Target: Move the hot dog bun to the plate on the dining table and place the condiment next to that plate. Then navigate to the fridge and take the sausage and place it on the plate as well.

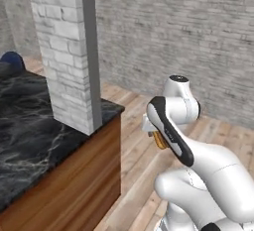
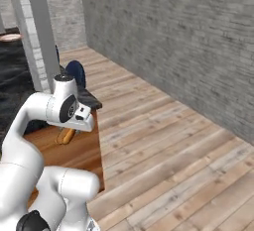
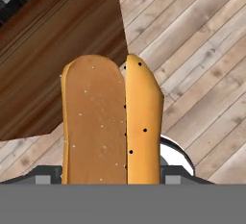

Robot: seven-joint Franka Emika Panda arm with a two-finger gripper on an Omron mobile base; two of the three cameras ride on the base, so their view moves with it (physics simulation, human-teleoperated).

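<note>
Floorboards of pale wood run diagonally under my base, with a grey brick wall (image 1: 188,31) beyond. I see the dining table (image 1: 30,141), black marble on a wooden base, to the arm's left, a white brick pillar (image 1: 69,51) standing on its near end. My gripper (image 3: 113,177) is clamped on the hot dog bun (image 3: 110,122), which in the hand view rises between the fingers over the table's wooden side and the floor. From both base views I catch the bun's orange end under the wrist, beside the table's corner
</note>
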